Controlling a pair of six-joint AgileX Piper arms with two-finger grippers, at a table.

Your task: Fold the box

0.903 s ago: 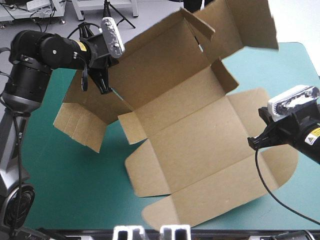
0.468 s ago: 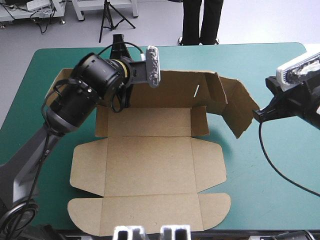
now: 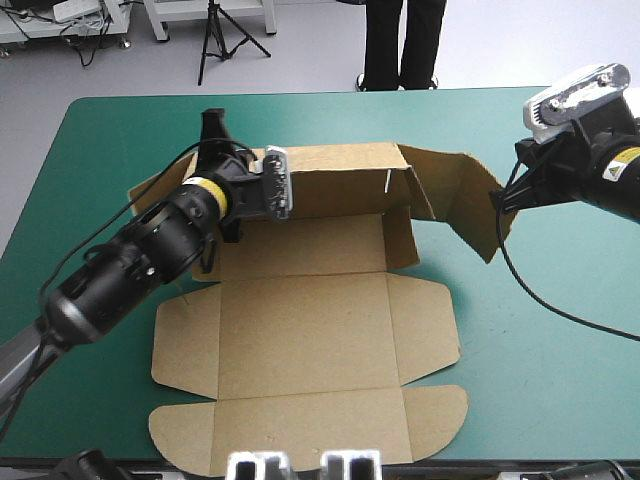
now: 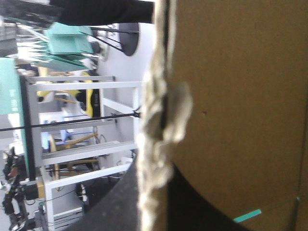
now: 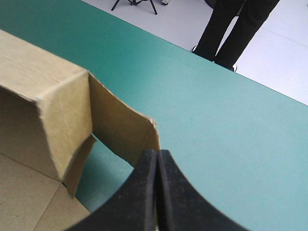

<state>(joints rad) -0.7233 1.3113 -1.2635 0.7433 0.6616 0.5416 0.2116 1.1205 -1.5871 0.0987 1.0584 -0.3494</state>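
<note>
The box [image 3: 300, 330] lies open on the teal-green cover [image 3: 560, 380], about the middle of the table. Its broad base panels and rounded near flaps are flat, and only the far wall stands up, with a side flap angling off at its right end. The left gripper [image 3: 213, 130] is at the far left part of that raised wall, pointing away over the table's far edge. In the left wrist view the board's rough cut edge runs between its black fingers [image 4: 113, 204], which are all but closed on the sheet. The right gripper [image 3: 497, 200] is at the outer edge of the right flap. Its fingers [image 5: 137, 192] meet in a narrow arch, pinching that flap's edge just below its corner
</note>
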